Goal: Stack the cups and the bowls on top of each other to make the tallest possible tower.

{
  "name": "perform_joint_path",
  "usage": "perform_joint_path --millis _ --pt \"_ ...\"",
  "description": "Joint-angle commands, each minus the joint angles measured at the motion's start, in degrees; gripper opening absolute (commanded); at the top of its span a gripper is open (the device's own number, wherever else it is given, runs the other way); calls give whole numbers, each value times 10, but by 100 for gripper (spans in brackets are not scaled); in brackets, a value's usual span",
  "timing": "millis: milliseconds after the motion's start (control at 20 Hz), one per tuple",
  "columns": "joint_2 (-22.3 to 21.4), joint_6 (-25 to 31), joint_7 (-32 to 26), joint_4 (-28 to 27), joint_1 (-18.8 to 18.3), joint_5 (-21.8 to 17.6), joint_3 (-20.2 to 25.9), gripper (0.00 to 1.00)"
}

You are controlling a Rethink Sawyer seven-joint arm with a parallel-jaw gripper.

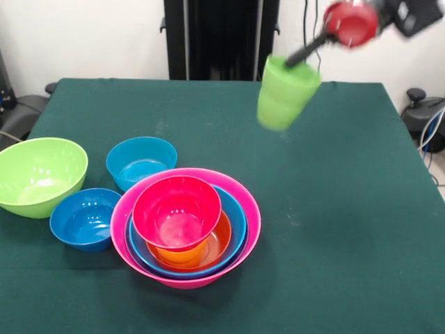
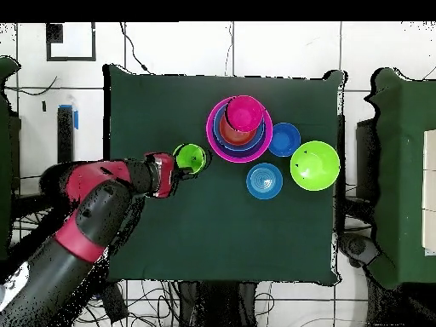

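Note:
My gripper is shut on the rim of the lime green cup and holds it tilted in the air over the table, a little right of centre. In the overhead view the gripper and cup are left of the tower. The tower stands at the front centre: the big pink bowl outermost, then a blue bowl, an orange bowl, and a red-pink bowl on top. An orange piece under the red-pink bowl may be the orange cup; I cannot tell.
Three loose bowls lie left of the tower on the green cloth: a large lime green one, a sky blue one and a dark blue one. The robot's pedestal stands at the far edge.

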Motion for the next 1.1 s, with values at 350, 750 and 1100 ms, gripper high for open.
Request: perform_joint_path --millis 350,750,1100 --pt "-277 204 -295 -92 -73 -144 111 0" --pt "-393 167 -491 -100 -159 -179 227 0" --pt "-476 96 -662 -27 -240 -173 354 0"
